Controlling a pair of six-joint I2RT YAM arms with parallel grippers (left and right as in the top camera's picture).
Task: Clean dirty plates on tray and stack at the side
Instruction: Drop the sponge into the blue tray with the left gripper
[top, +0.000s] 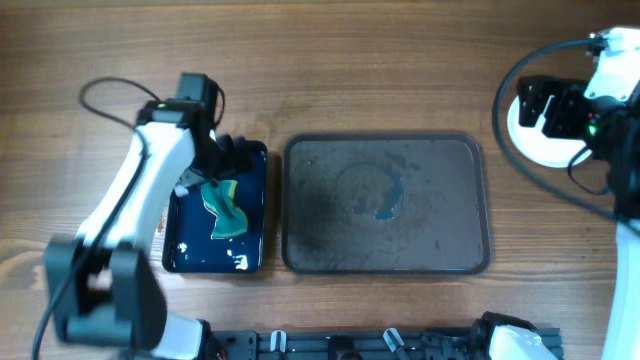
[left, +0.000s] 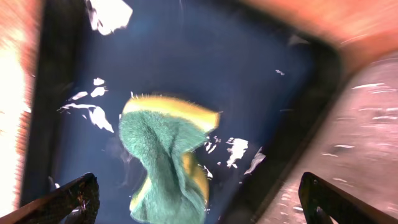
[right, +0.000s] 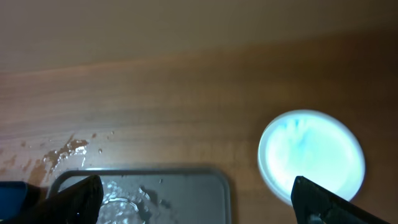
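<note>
The dark brown-grey tray (top: 440, 215) lies mid-table with no plates on it, only water and a blue smear (top: 388, 197). White plates (top: 540, 145) lie on the table at the far right, partly hidden by my right arm; I cannot tell how many are stacked. In the right wrist view the top plate (right: 311, 155) shows a faint blue tint, and the tray's corner (right: 186, 193) is below. My right gripper (top: 537, 105) (right: 196, 205) is open and empty above the table beside the plates. My left gripper (top: 222, 158) (left: 199, 202) is open above a green-and-yellow sponge (left: 168, 155).
The sponge (top: 225, 208) lies in a dark blue glossy basin (top: 252, 180) (left: 217, 62) holding water, left of the tray. Water drops (right: 59, 152) lie on the wood near the tray's corner. Cables loop over the table at the far right and far left.
</note>
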